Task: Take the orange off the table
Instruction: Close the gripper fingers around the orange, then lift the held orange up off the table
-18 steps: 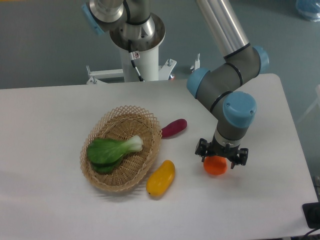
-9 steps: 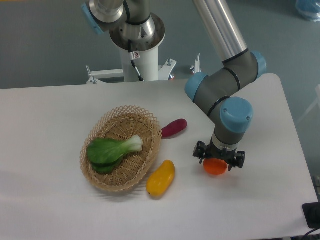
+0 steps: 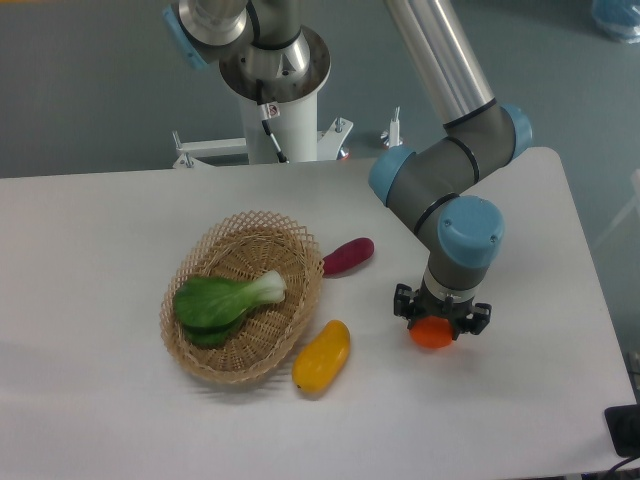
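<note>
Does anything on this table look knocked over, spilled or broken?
Nothing stands out. The wicker basket sits flat with a leafy green inside; the yellow fruit and purple vegetable lie intact on the table. The gripper is right over the orange.

Looking like a robotics lab: grey-and-blue industrial arm (image 3: 440,190) w/ white pedestal base (image 3: 280,110) working over a plain white tabletop (image 3: 90,260), grey floor (image 3: 90,90) behind.

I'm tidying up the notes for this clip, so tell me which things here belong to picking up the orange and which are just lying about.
Part of the job:
orange
gripper, straddling the orange
table

Just lying about:
wicker basket holding a leafy green
yellow fruit
purple vegetable
</note>
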`<state>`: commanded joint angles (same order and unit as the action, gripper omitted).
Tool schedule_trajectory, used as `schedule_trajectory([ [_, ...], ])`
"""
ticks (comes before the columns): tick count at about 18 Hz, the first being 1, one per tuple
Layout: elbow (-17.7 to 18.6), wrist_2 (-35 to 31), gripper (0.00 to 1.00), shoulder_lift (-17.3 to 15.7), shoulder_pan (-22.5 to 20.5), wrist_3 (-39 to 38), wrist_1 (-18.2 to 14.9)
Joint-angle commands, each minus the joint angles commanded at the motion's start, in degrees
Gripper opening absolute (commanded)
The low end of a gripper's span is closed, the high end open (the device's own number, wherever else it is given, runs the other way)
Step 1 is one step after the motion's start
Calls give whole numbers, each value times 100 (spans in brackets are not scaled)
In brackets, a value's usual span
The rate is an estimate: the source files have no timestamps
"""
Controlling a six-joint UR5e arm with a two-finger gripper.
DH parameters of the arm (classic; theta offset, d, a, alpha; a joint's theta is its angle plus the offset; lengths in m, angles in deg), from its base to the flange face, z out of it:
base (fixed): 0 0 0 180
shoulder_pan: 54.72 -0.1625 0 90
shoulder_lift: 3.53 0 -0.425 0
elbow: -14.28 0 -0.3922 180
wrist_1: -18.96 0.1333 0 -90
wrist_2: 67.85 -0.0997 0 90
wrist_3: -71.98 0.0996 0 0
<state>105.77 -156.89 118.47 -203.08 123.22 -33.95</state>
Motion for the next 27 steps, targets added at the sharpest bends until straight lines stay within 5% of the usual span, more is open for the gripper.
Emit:
schedule_trajectory([
  [5, -96, -9, 70, -184, -9, 96, -35],
  [12, -685, 44, 71, -571, -9, 403, -368],
  [17, -1036, 473, 71, -958, -44, 1309, -1053],
  [23, -1494, 510, 71, -1415, -18, 2090, -2494],
  [27, -1678, 501, 71, -1591, -44, 2364, -2883],
])
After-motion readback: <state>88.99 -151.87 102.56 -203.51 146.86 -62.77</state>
